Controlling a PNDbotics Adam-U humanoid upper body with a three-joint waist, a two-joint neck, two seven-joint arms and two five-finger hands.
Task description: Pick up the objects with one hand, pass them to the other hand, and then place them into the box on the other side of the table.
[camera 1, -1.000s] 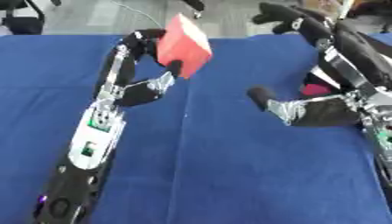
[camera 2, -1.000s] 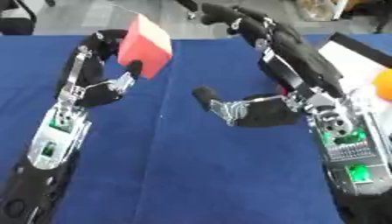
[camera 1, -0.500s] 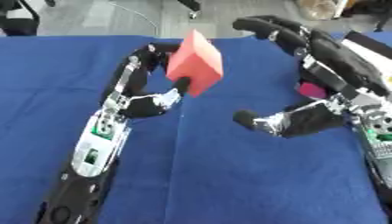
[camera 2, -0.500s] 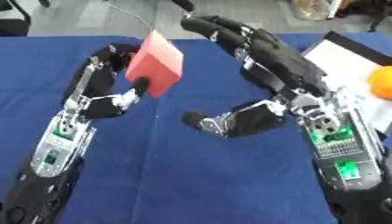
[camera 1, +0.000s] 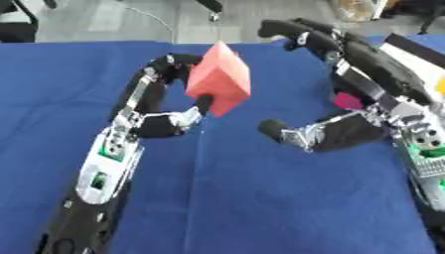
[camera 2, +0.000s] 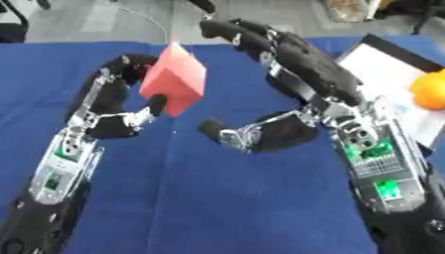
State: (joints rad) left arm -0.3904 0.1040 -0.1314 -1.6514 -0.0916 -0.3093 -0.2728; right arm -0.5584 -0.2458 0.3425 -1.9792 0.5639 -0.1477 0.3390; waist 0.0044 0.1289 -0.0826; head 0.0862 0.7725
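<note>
1. Curled round a red block (camera 1: pixel 219 84), the left hand (camera 1: pixel 165 116) holds it raised above the blue table (camera 1: pixel 260 198), thumb and fingers on opposite faces.
2. Spread wide, the right hand (camera 2: pixel 278 124) is held just beside the block, nothing gripped.
3. An orange round thing (camera 2: pixel 429 89), possibly fruit, is seen in a white box (camera 2: pixel 382 62) at the right edge.

My left hand (camera 2: pixel 130 106): pinches red block (camera 2: pixel 174 85), 10 o'clock.
My right hand (camera 2: pixel 278 124): spread wide, 2 o'clock.
Orange ball (camera 2: pixel 429 90): 3 o'clock.
</note>
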